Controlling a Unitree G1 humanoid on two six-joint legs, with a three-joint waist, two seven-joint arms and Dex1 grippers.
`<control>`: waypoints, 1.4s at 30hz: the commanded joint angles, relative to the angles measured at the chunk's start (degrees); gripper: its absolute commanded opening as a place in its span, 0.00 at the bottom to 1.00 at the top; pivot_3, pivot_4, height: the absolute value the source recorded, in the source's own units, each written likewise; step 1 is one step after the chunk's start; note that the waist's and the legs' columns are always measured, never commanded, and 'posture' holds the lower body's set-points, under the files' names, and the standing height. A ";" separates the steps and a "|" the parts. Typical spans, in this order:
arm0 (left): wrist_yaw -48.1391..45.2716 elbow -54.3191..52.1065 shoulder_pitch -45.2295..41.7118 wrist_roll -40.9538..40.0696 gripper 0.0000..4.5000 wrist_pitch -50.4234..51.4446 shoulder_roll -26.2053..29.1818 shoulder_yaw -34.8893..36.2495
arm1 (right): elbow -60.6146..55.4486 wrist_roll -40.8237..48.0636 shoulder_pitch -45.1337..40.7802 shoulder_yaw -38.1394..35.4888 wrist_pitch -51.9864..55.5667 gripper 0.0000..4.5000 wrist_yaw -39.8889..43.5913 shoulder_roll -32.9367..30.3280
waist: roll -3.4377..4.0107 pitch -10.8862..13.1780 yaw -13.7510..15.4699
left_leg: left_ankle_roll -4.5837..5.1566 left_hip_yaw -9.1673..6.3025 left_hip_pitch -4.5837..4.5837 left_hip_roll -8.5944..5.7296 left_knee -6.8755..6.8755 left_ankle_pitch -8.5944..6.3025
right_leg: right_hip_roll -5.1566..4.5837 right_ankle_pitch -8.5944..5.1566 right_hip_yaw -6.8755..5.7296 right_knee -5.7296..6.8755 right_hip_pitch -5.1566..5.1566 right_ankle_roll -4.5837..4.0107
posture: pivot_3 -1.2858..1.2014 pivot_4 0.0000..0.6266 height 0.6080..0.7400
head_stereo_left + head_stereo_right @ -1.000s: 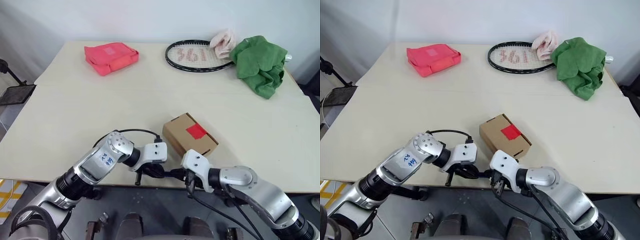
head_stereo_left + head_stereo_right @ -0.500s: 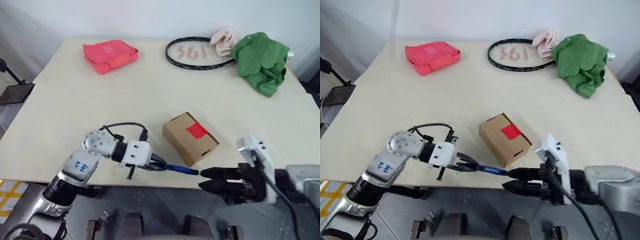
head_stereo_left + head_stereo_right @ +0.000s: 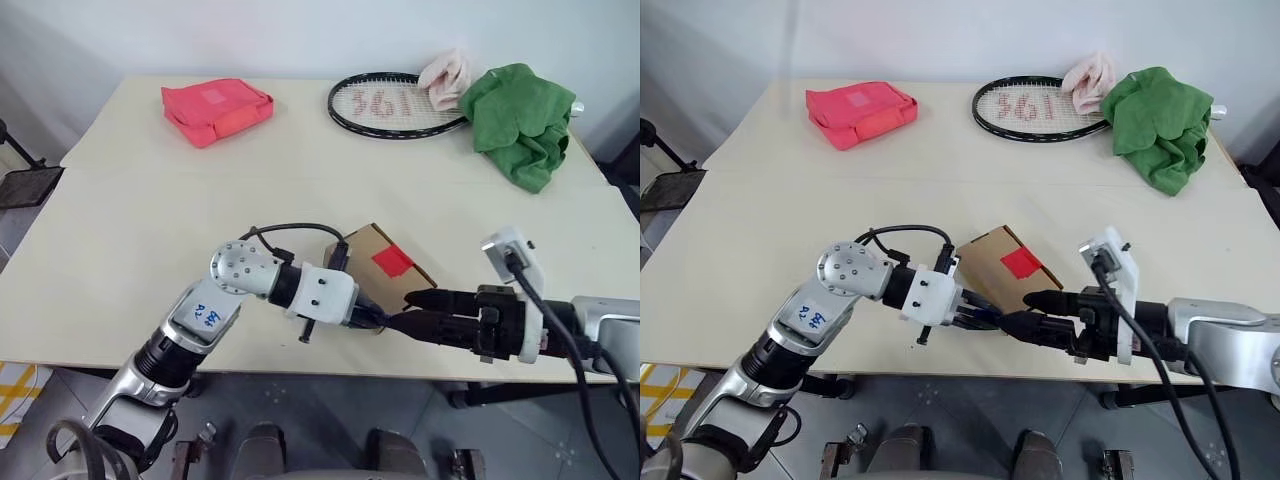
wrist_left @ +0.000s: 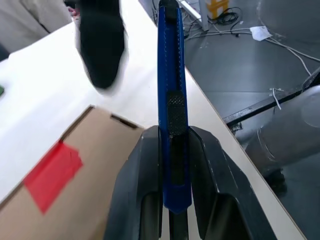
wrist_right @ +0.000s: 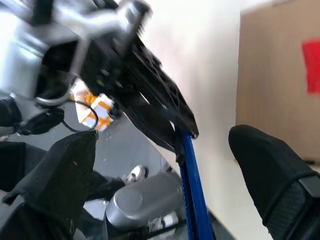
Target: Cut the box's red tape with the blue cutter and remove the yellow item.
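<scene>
At the table's near edge the left gripper (image 4: pixel 172 200) is clamped on the blue cutter (image 4: pixel 170 75), a slim blue stick with a ribbed slider. The right gripper (image 5: pixel 165 165) at its 3 o'clock stands spread wide, holding nothing, fingers either side of the cutter. Just beyond sits the brown cardboard box (image 3: pixel 365 255) with its red tape (image 3: pixel 392 261) square.

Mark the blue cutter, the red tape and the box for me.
blue cutter (image 4: pixel 170 75), left wrist view, mid body above the slider.
red tape (image 3: pixel 392 261), left eye view, patch centre.
box (image 3: pixel 985 262), right eye view, bare lid.
</scene>
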 commanded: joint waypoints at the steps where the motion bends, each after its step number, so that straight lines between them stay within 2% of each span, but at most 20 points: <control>1: 0.76 -0.67 -1.35 0.60 0.09 -0.02 -0.71 0.04 | 0.35 1.07 -0.25 -0.71 1.17 0.99 -0.05 -1.81 | 0.00 0.00 0.00 | 0.00 0.00 0.00 0.00 0.00 0.00 | 0.00 0.00 0.00 0.00 0.00 0.00 | 0.52 0.24 1.00; 8: -0.22 -0.43 -1.49 1.54 0.09 -0.40 -1.11 -0.97 | 2.64 1.07 -0.77 0.53 3.27 0.99 -0.67 -2.00 | 0.00 0.00 0.05 | 0.02 0.00 -0.04 0.00 0.08 -0.01 | 0.00 0.01 0.00 -0.01 0.00 -0.01 | 0.52 0.24 1.00; 18: 0.10 -1.73 -1.40 1.77 0.09 1.04 -1.65 -1.47 | 4.71 1.07 -1.01 1.19 7.30 0.99 2.94 -2.71 | 0.00 0.00 0.07 | 0.04 0.00 -0.05 0.00 0.11 -0.02 | 0.00 0.01 0.00 0.00 0.00 -0.02 | 0.52 0.24 1.00; 35: 0.34 -1.95 -2.47 2.04 0.09 2.95 -2.89 -1.95 | 6.61 1.07 -5.82 5.69 7.32 0.99 -2.38 3.83 | 0.00 0.00 0.10 | 0.04 0.00 -0.07 0.00 0.16 -0.03 | 0.00 0.01 0.00 0.02 0.00 -0.02 | 0.52 0.24 1.00; 38: 0.56 -1.19 -3.01 2.61 0.09 2.80 -3.23 -2.06 | 6.72 1.07 -6.42 6.11 7.58 0.86 -2.94 4.51 | 0.00 0.00 0.07 | 0.04 0.00 -0.07 0.01 0.17 -0.03 | 0.00 0.01 0.00 0.02 0.00 -0.02 | 0.52 0.24 1.00; 42: 0.77 -0.90 -3.16 2.96 0.09 3.01 -3.64 -1.99 | 6.43 1.07 -6.44 6.59 7.94 0.57 -2.40 4.40 | 0.00 0.00 0.10 | 0.05 0.00 -0.07 0.00 0.17 -0.03 | 0.00 0.01 0.00 0.02 0.00 -0.02 | 0.52 0.24 1.00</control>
